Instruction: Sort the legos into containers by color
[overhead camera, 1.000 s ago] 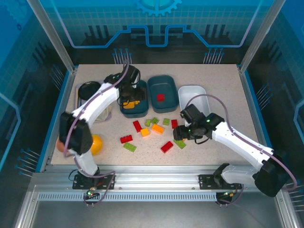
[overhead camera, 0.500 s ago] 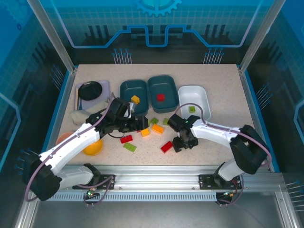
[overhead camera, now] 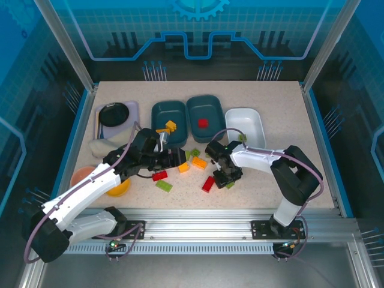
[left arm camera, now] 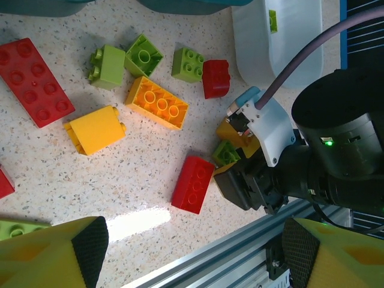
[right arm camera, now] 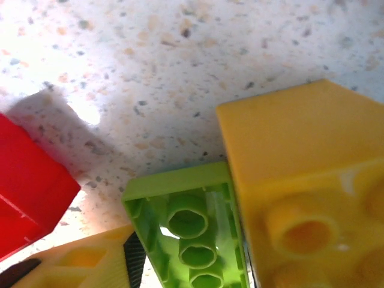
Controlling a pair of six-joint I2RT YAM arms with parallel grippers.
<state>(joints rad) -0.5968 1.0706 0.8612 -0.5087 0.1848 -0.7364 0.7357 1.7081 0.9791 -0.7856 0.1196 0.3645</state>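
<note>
The right gripper (overhead camera: 223, 177) stands half open, its yellow fingers (right arm camera: 300, 180) closing around a light green lego (right arm camera: 192, 234). The lego's hollow underside faces the wrist camera. It sits on the table (overhead camera: 270, 96), below and to the left of the white bin (overhead camera: 252, 123) in the top view. The right arm rises from its base and bends sharply at the elbow below the white bin's right end. Its forearm runs back leftward, low over the table.

The left gripper (overhead camera: 174, 158) is spread wide, with nothing between its fingers (left arm camera: 54, 252). It hangs well to the left of the white bin, over the loose bricks, at the end of the left arm, which stretches long and diagonal from its base.

There are three bins in a row. The near teal bin (overhead camera: 210, 108) is just left of the white bin, and the far teal bin (overhead camera: 161, 114) is just beyond that.

The white bin holds one green brick (overhead camera: 242, 138). The near teal bin holds one red brick (overhead camera: 203, 123). In the far teal bin one yellow brick (overhead camera: 171, 125) shows clearly; whether a second lies beside it I cannot tell.

The rest lie loose on the table, below and to the left of the white bin. The left wrist view shows four red legos (left arm camera: 36, 81), six green legos (left arm camera: 144, 55) counting the one between the right gripper's fingers, and three orange-yellow legos (left arm camera: 156, 102).
</note>
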